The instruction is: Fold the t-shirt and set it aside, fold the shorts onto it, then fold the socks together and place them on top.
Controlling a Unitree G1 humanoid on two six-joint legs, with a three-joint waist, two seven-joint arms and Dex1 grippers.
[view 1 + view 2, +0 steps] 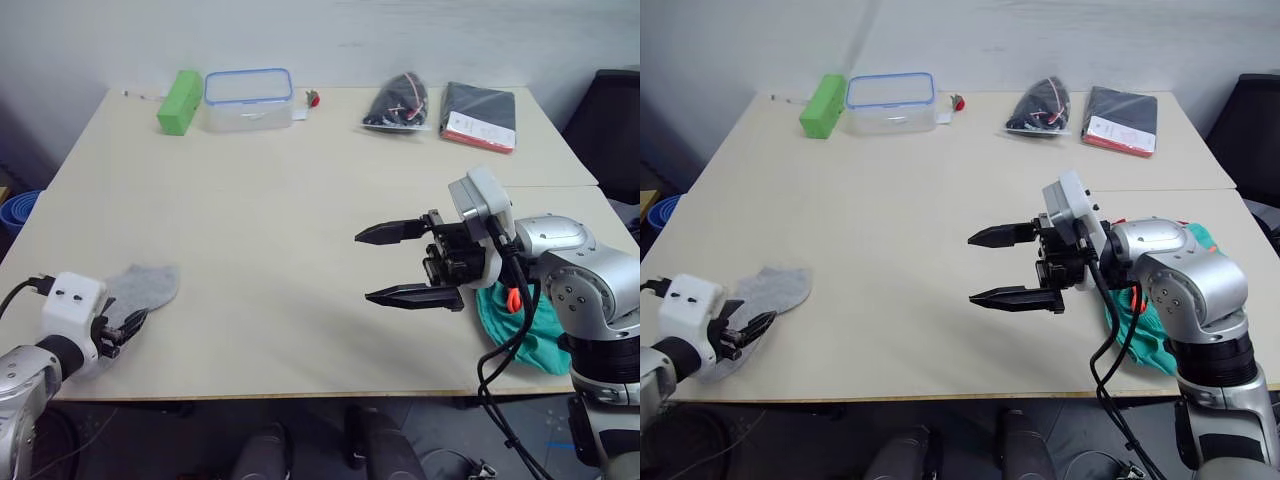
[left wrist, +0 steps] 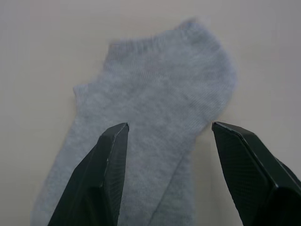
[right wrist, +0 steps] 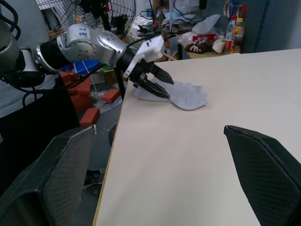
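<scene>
While the left gripper (image 2: 165,136) is hovering over the grey socks (image 1: 140,288) at the lower left of the frame, its jaws are sitting spread apart with the cloth lying flat between them, not pinched. The right gripper (image 1: 395,265) is hanging over bare table (image 1: 290,200) at centre right, jaws wide open and holding nothing. The teal shorts (image 1: 520,325) are bunching at the lower right edge, partly under the right arm. A green box (image 1: 180,100) and a clear tub (image 1: 248,98) are sitting along the top.
</scene>
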